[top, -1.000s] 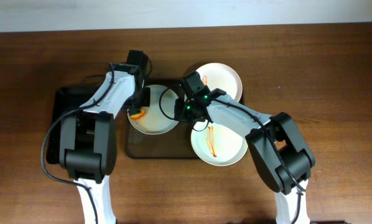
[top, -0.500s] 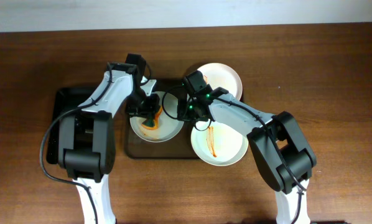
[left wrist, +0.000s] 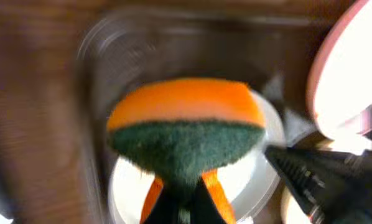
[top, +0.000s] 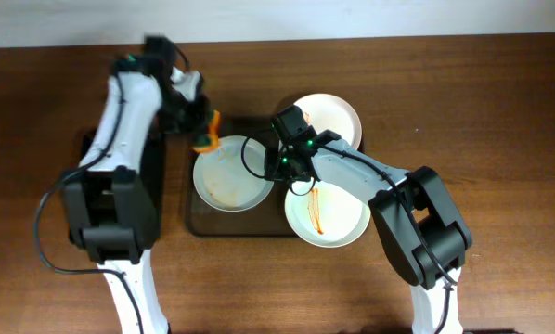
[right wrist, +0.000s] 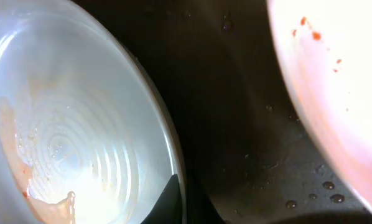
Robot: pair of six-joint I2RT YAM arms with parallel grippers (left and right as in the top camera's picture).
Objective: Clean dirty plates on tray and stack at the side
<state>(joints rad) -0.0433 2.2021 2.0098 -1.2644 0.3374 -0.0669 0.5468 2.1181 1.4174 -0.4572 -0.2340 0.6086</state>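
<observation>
- Left gripper (top: 200, 132), jaws pinching the sponge (top: 205, 142), has lifted off to the tray's (top: 196, 224) far-left corner.
- Left plate (top: 229, 173) now shows only a faint smear; the right gripper (top: 279, 168) seems to be pinching its rim.
- Probably needs another pass.

In the tray (top: 196, 225), left plate (top: 229, 178); at its right side, rear plate (top: 335, 115) and front plate (top: 341, 223).

Dark brown wooden table (top: 482, 111), carrying a smoky translucent tray (top: 212, 223) near the middle. Just left of it, a black tray (top: 166, 172), mostly hidden. Two white plates (top: 338, 116) (top: 338, 218) overhanging the smoky tray's right side, contact with the wood unclear.
</observation>
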